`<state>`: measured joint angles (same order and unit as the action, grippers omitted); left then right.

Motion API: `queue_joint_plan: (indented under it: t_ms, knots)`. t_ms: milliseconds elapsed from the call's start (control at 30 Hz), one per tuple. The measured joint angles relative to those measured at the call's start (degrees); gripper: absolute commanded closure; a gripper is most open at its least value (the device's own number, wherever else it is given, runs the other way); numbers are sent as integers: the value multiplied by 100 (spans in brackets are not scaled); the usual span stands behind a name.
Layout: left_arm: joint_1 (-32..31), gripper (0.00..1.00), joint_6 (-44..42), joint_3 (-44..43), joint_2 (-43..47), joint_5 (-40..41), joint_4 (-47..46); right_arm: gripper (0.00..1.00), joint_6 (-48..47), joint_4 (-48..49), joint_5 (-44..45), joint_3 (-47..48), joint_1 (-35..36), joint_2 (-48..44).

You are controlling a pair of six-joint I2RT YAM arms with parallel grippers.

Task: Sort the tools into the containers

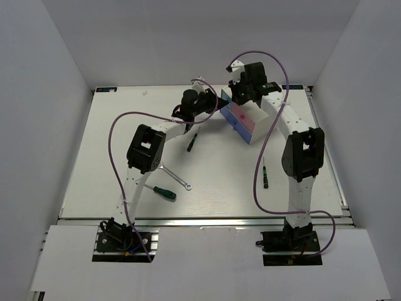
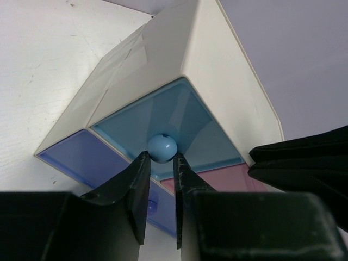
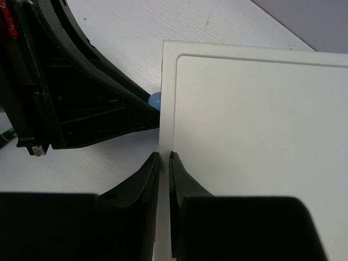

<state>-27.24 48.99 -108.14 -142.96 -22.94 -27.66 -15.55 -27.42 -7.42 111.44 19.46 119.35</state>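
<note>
The white cabinet [image 1: 266, 106] stands at the back of the table, its blue and pink drawers [image 1: 241, 119] facing the front left. My left gripper [image 2: 161, 157] is partly open around the round light-blue knob [image 2: 162, 147] of the light-blue drawer [image 2: 163, 114]; it also shows in the top view [image 1: 220, 105]. My right gripper [image 3: 163, 155] is shut, its tips resting on the front edge of the cabinet top [image 3: 250, 119]. On the table lie a silver wrench [image 1: 175, 175], a green-handled screwdriver [image 1: 164, 192] and two dark mini screwdrivers [image 1: 191, 143] [image 1: 265, 174].
Purple cables loop from both arms over the table. A darker blue drawer [image 2: 81, 157] and a pink drawer [image 2: 228, 176] sit beside the light-blue one. White walls close in the table [image 1: 113, 157] on three sides.
</note>
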Motion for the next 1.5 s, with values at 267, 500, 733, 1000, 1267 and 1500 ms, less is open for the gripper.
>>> queue_joint_plan:
  t_ms: [267,500,733,1000,1267,1500]
  knots:
    - [-17,55,-68,675,214,142,-402,99,-4,68,20,-72,0,-35]
    - [-13,45,-96,704,216,267,-374,98,-9,103,22,-109,0,-48]
    - [-15,46,-116,295,216,280,-269,98,-9,125,22,-127,0,-50]
    - [-15,49,-114,109,203,280,-227,98,-9,157,20,-160,0,-70]
    - [-11,49,-114,39,168,256,-138,98,-11,168,20,-166,0,-70]
    - [-11,45,-111,39,164,223,-105,98,-11,170,22,-168,0,-70]
